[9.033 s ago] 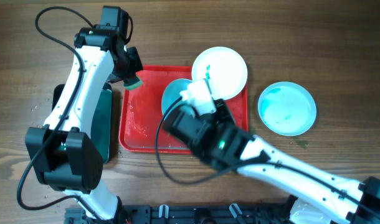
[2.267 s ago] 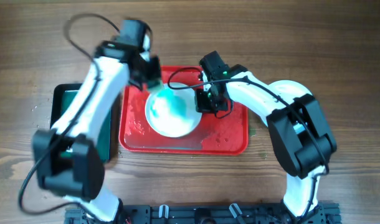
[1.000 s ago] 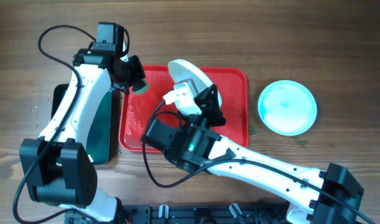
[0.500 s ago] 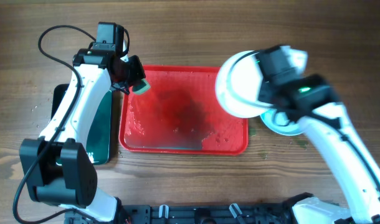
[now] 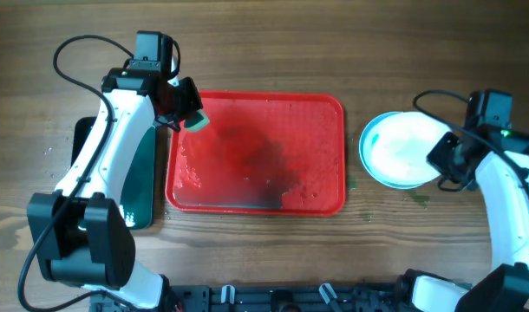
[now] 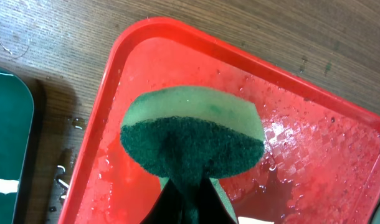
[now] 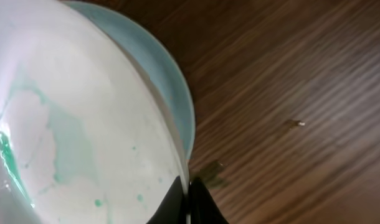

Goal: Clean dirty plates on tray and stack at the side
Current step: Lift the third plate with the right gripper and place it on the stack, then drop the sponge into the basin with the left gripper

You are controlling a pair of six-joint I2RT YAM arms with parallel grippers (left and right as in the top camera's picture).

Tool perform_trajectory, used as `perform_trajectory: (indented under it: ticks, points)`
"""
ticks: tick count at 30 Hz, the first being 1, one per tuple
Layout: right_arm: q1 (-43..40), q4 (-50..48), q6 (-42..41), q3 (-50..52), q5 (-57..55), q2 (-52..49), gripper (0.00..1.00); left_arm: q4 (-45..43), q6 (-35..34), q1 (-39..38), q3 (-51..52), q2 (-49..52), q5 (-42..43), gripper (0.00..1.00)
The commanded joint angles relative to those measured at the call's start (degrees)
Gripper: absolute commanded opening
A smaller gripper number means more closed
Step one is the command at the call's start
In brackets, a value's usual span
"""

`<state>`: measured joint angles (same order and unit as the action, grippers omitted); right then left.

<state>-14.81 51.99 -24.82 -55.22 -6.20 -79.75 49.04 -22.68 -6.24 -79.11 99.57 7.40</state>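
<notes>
Grip comes nearest in both wrist views. The left end effector (image 6: 189, 202) is clamped on a green sponge (image 6: 190, 134), dark scouring face toward the lens, poised over the corner of the red tray (image 6: 339, 155). The right end effector (image 7: 187, 190) has its jaws pinched together on the rim of the white plate (image 7: 71, 124), which lies over the mint-blue plate (image 7: 174, 81). Whether the white one is fully down or tipped up on its held edge cannot be told.

Just beyond the sponge, the tray floor is wet, beaded with water, and carries no plate. Beside the tray's left rim stands the black tray (image 6: 6, 143) with a green inside, partly under the left arm in the overhead view. Farther right, on the wooden table (image 5: 273, 43), the two plates sit as a pile just beside the red tray's right rim, apart from it.

By the look of it the task is close to its end: the tray is cleared and stacking at the side is under way. What remains is to let go of the white plate, draw the arm away and put down the sponge. Faint green-teal streaks show on the white plate's face, so the wipe seems incomplete. No third plate is visible; one hidden under the pile cannot be ruled out.
</notes>
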Motion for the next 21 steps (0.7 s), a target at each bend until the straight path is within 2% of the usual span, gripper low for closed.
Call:
perform_trajectory:
  ticks: [1,4,5,9,11,13,17,21]
  points:
    - [0.0,-4.1,-0.9,4.6,2.9,-0.7,0.09,-0.2,-0.5,0.0,0.5,0.6,0.5,0.04]
    - [0.0,-5.3,-0.8,6.0,2.9,-1.5,0.6,-0.2,-0.5,0.0,0.5,0.6,0.4,0.04]
    - [0.0,-5.4,-0.8,5.9,2.9,-1.5,0.67,-0.5,-0.2,0.0,0.5,0.6,0.3,0.04]
    - [0.0,-4.4,-0.5,2.9,6.5,-1.4,0.7,-0.5,-0.1,0.4,0.0,0.5,-3.8,0.04]
    - [0.2,-2.0,3.3,-2.4,12.9,-1.0,0.71,2.8,0.0,1.9,-1.9,-0.2,-4.5,0.04]
    - [1.6,-0.2,6.9,-6.7,16.6,-0.6,0.77,6.2,0.0,4.0,-3.3,-1.6,-4.6,0.04]
    - [7.6,1.9,9.9,-13.2,16.4,-0.5,0.87,13.6,-0.1,10.4,-3.6,-5.6,-7.2,0.04]
    - [14.3,0.4,9.8,-13.4,17.1,-0.6,0.88,20.5,-0.1,17.6,-3.5,-6.4,-9.0,0.04]
